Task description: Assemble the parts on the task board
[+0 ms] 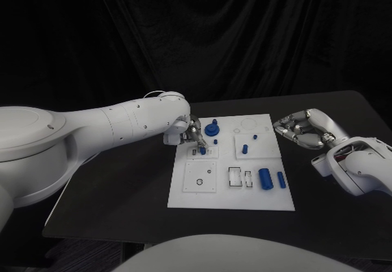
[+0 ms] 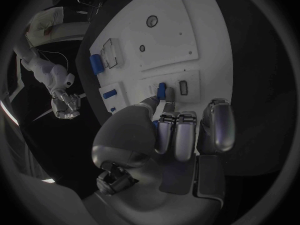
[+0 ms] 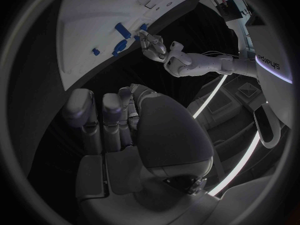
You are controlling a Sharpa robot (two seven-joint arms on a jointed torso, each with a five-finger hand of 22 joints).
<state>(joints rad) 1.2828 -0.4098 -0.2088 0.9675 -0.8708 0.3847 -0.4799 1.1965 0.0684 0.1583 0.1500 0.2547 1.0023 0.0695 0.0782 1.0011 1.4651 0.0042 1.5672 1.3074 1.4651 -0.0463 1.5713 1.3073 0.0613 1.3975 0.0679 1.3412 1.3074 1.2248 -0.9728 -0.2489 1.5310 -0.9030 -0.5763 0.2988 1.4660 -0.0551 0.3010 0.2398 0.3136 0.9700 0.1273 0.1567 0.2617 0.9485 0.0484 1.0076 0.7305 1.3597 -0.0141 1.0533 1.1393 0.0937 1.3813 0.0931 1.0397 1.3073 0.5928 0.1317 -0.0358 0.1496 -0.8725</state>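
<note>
Your task board (image 1: 265, 198) is lying flat in the middle of the black table (image 1: 343, 226), and its recesses are carrying most of the blue parts. You are looking at a stepped blue piece (image 1: 214, 129) standing upright near the board's far edge, just beside the left hand (image 1: 190, 131). In the square plate to its right, a small blue peg (image 1: 255, 136) is sitting near the top and a longer blue pin (image 1: 245, 149) is standing below it. Near the board's right edge, a blue cylinder (image 1: 265, 178) is lying next to a slimmer blue bar (image 1: 281, 179), both lengthwise. The two narrow rectangular slots (image 1: 235, 177) beside them are showing white inside.

Your left hand is reaching over the board's left part, and its fingertips (image 2: 164, 104) are pinching a small blue part (image 2: 161, 89) right at a little white block (image 1: 204, 151) on the board; in the left wrist view the part is standing at the tips, touching the board's raised plate. The remaining fingers are curling in side by side.

Your right hand (image 1: 302, 129) is hovering off the board's right edge, over the table, well apart from every part. Its fingers are curling inward with nothing between them.
</note>
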